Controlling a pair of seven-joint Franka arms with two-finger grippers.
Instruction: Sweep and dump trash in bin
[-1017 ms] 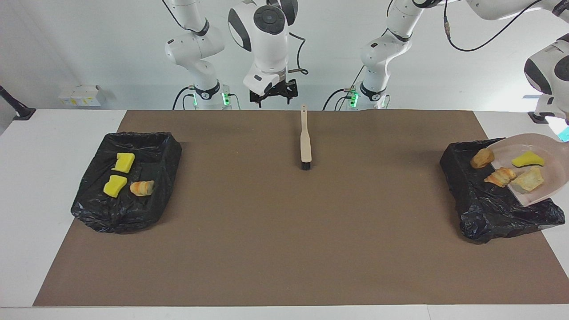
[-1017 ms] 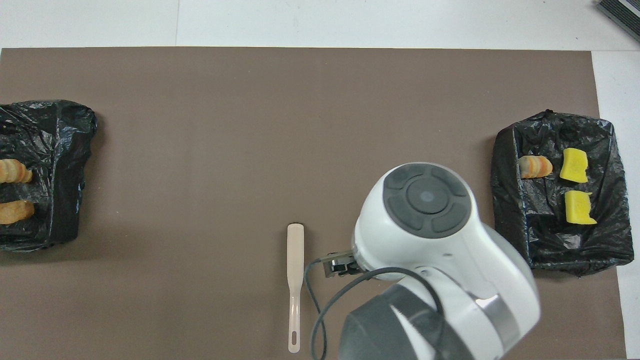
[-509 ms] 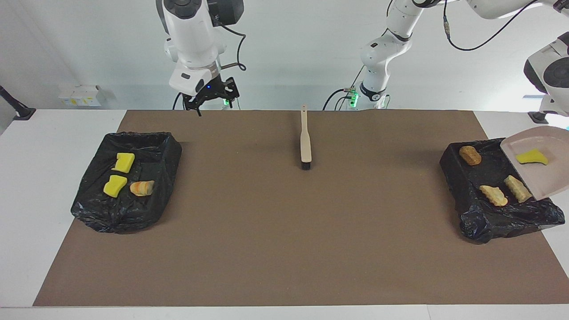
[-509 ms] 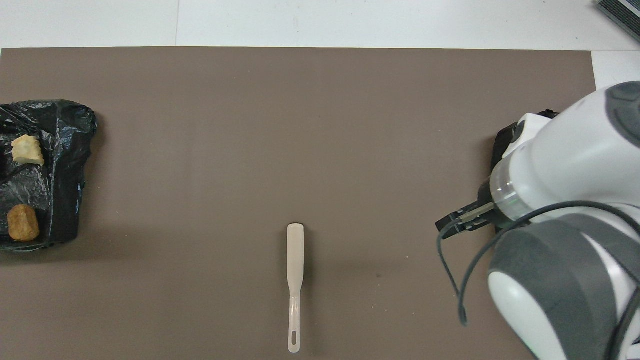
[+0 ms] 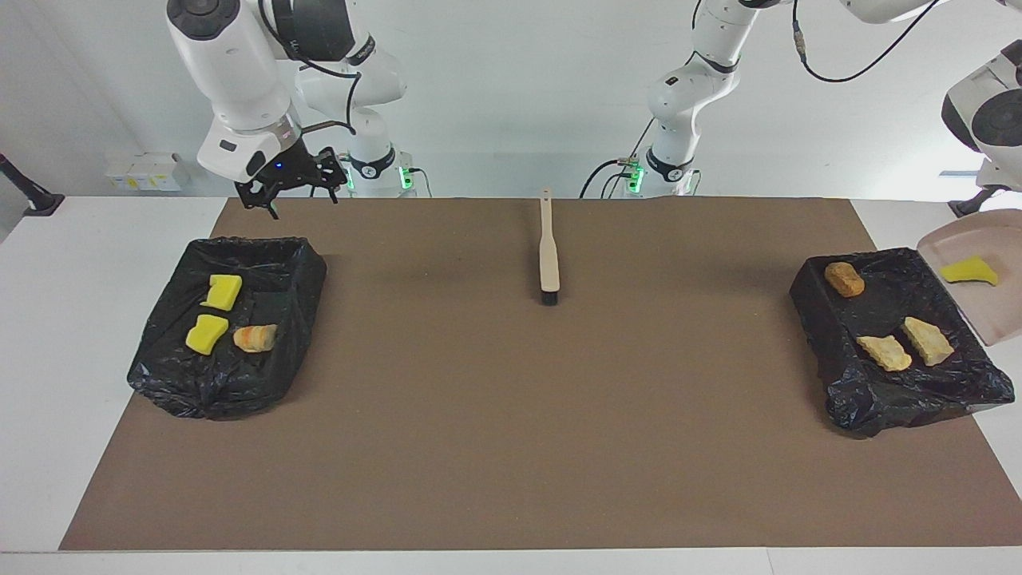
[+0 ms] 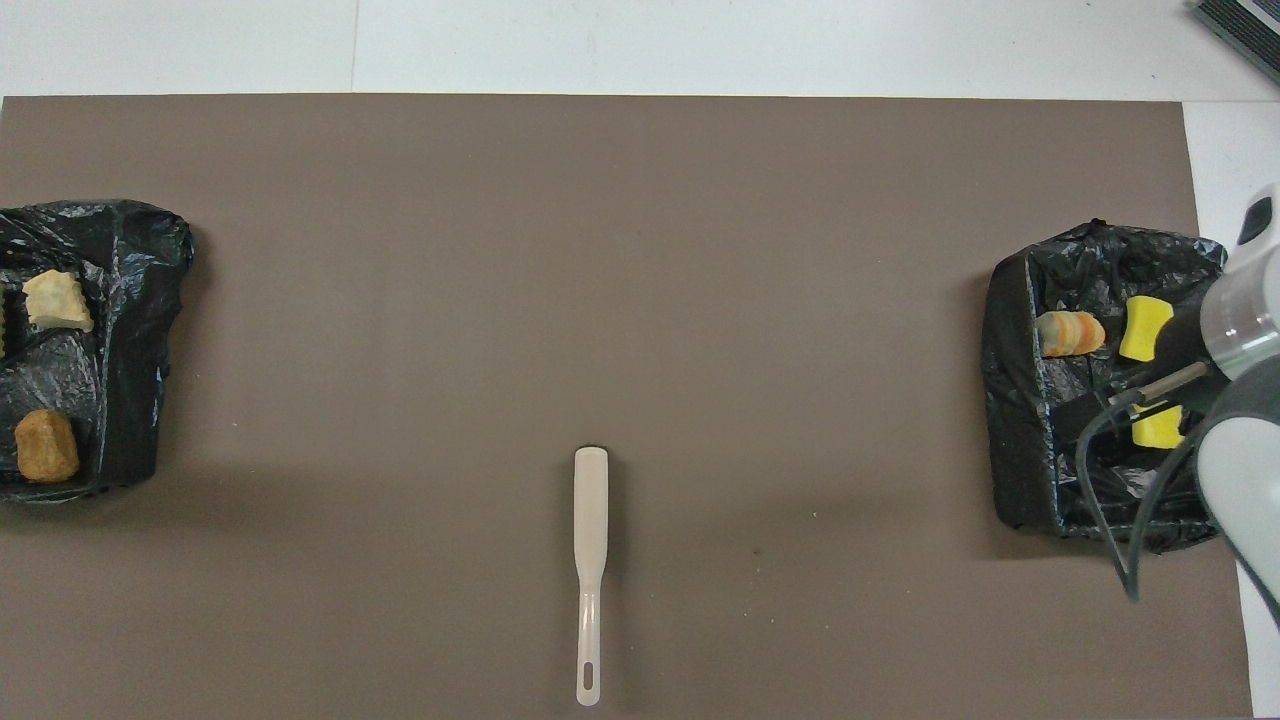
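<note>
Yellow foam chunk (image 5: 969,271) lies in the tilted beige dustpan (image 5: 990,315).

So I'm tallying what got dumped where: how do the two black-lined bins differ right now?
The bin at the right arm's end holds two yellow chunks and one orange-striped chunk; the bin at the left arm's end holds three tan or brown chunks. A beige dustpan carrying a yellow chunk hangs by the latter only. Both are black-bag-lined.
</note>
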